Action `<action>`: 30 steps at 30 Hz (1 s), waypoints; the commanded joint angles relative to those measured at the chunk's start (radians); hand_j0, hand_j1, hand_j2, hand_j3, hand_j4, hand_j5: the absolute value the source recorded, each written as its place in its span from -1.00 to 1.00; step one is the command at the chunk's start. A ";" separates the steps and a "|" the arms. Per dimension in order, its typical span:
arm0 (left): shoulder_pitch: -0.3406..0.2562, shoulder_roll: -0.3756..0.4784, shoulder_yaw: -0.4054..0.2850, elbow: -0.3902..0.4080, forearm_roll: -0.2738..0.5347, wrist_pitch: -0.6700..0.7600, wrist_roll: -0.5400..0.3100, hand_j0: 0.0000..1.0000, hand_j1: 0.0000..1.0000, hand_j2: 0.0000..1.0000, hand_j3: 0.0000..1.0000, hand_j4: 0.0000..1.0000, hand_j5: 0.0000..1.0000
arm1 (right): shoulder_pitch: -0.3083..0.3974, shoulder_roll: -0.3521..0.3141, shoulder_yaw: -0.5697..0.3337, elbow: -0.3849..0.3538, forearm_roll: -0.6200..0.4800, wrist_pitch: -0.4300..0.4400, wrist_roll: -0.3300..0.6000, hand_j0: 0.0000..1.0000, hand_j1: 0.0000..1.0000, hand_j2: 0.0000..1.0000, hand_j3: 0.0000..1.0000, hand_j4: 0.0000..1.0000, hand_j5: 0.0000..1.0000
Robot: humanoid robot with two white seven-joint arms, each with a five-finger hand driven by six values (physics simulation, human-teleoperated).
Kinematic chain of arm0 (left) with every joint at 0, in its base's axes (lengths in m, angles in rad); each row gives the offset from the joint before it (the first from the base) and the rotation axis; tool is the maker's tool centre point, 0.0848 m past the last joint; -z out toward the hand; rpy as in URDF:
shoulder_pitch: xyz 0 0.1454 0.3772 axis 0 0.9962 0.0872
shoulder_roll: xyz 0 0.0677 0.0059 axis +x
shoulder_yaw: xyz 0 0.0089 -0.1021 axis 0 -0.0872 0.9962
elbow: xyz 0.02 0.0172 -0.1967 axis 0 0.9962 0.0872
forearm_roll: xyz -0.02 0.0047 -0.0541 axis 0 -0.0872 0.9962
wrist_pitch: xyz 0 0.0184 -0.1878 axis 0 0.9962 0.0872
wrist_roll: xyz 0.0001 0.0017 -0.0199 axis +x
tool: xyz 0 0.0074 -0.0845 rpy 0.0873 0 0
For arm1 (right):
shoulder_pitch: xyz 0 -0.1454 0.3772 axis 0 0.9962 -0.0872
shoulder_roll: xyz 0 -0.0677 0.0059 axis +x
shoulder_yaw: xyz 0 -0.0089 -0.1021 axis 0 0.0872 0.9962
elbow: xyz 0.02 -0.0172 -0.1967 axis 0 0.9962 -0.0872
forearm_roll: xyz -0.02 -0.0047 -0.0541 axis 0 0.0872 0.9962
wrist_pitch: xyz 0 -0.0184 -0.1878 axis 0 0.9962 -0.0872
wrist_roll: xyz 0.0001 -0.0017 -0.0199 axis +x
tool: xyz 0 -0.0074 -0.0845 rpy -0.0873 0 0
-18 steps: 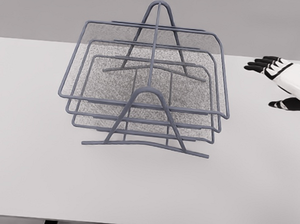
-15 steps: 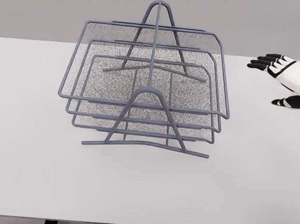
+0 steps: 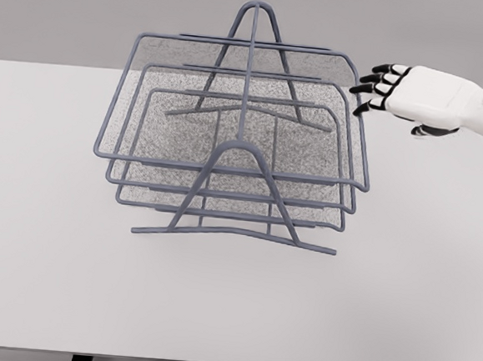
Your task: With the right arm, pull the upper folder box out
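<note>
A grey wire rack (image 3: 234, 230) stands on the white table (image 3: 232, 305) and holds three stacked mesh trays. The upper tray (image 3: 226, 167) is the widest, with its rim running from the far left corner round to the right side. My right hand (image 3: 381, 87) comes in from the right edge, white with black fingertips. Its fingers are spread and hold nothing. The fingertips (image 3: 367, 88) hover at the upper tray's far right corner (image 3: 356, 72), overlapping its rim in view. The left arm does not show.
The lower two trays (image 3: 223, 197) sit inside the rack under the upper one. The rack's front foot bar (image 3: 234, 233) reaches toward me. A grey wall stands behind the table.
My right hand has swung left and slightly up, from near the right edge of the table to the upper tray's far right corner. The rack has not moved.
</note>
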 commanded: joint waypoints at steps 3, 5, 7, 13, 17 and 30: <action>0.000 0.000 -0.001 0.002 0.000 -0.001 0.000 1.00 1.00 1.00 1.00 1.00 1.00 | -0.038 0.056 0.037 -0.009 0.043 -0.030 -0.002 1.00 1.00 1.00 1.00 1.00 1.00; 0.000 0.000 -0.001 0.000 0.000 0.001 0.000 1.00 1.00 1.00 1.00 1.00 1.00 | -0.067 0.059 0.036 -0.009 0.038 -0.030 -0.007 1.00 1.00 1.00 1.00 1.00 1.00; 0.000 0.000 -0.001 0.000 0.000 0.001 0.000 1.00 1.00 1.00 1.00 1.00 1.00 | -0.074 0.056 0.034 -0.009 -0.014 -0.030 -0.007 1.00 1.00 1.00 1.00 1.00 1.00; 0.000 0.000 -0.001 0.002 0.000 0.001 0.000 1.00 1.00 1.00 1.00 1.00 1.00 | 0.035 0.055 0.037 -0.040 -0.017 -0.030 -0.005 1.00 1.00 1.00 1.00 1.00 1.00; 0.000 0.000 -0.001 0.000 0.000 -0.001 0.000 1.00 1.00 1.00 1.00 1.00 1.00 | 0.091 0.010 0.066 -0.037 -0.019 -0.030 -0.007 1.00 1.00 1.00 1.00 1.00 1.00; 0.000 0.000 -0.001 0.002 0.000 0.001 0.000 1.00 1.00 1.00 1.00 1.00 1.00 | 0.094 -0.264 0.065 -0.035 -0.019 -0.030 -0.005 1.00 1.00 1.00 1.00 1.00 1.00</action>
